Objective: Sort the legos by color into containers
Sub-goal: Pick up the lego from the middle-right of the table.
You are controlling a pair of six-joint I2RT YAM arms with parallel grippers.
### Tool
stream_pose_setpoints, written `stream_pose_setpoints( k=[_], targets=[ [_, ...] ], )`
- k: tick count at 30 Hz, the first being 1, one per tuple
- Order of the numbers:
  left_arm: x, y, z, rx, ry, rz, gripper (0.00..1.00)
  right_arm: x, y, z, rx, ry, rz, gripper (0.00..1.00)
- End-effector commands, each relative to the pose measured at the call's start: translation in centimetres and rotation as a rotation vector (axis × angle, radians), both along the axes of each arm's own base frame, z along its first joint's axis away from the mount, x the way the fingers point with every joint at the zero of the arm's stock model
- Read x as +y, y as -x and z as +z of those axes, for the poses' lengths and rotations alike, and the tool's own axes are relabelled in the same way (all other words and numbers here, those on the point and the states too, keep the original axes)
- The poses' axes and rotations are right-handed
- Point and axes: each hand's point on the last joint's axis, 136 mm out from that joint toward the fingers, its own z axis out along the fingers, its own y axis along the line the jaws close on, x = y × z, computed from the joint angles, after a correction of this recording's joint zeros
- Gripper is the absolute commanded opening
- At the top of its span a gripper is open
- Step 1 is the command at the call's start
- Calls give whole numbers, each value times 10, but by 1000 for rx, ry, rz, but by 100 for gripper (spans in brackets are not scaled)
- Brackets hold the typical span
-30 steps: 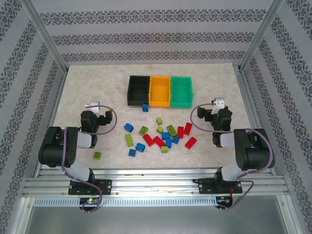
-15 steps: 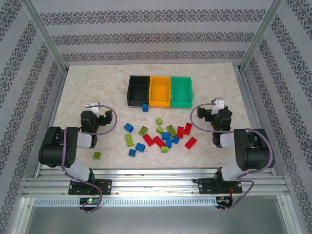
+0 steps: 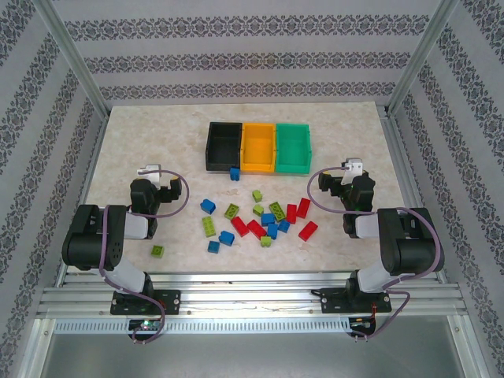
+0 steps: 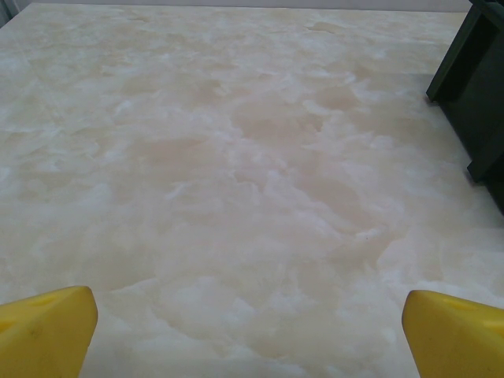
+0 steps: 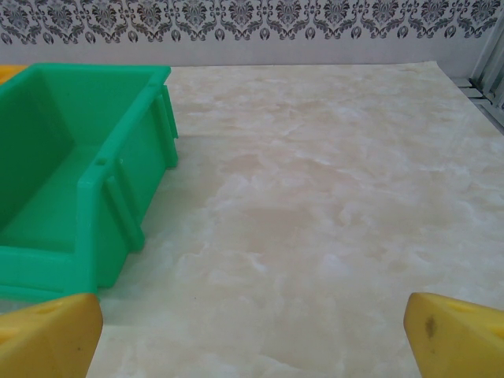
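Lying between left gripper (image 4: 250, 335) and right gripper (image 5: 252, 335), both spread wide, are the legos (image 3: 268, 220).

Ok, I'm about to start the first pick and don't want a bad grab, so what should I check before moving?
1. Left gripper open and empty: ok.
2. Right gripper open and empty: ok.
3. Black bin, orange-yellow bin and green bin upright in a row, tops unobstructed: ok.
4. Lone lime brick, near left, has free space all around: ok.
5. Middle cluster of bricks spaced for single picks: not ok, they are packed close together.
6. Blue brick in front of the bins stands apart from them: not ok.
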Motion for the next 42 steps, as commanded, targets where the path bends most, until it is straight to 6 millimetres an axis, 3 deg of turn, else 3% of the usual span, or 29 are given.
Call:
stream_pose_setpoints(
  k=[1, 12, 20, 26, 31, 34, 38, 42],
  targets=[
    [-1, -6, 16, -62, -14, 0, 99, 5, -5, 8, -24, -18, 20, 98],
    [-12, -9, 14, -41, -13, -68, 99, 6, -5, 9, -26, -7, 16, 98],
    [-8, -8, 20, -60, -13, -41, 99, 2, -4, 11, -34, 7, -22, 98],
    [-10, 0, 55, -76, -15, -50, 99, -3, 8, 49, -34, 5, -51, 98],
    [-7, 9, 96, -75, 105, 10, 99, 6, 20, 71, 54, -166, -50, 98],
    [-11, 16, 123, -48, 178, 13, 99, 20, 29, 67, 161, -319, -15, 98],
    [0, 38, 138, 20, 330, 145, 99, 53, 41, 53, 295, -520, 114, 98],
    [-15, 57, 151, 123, 447, 81, 99, 73, 67, 17, 518, -642, 127, 98]
  ],
)
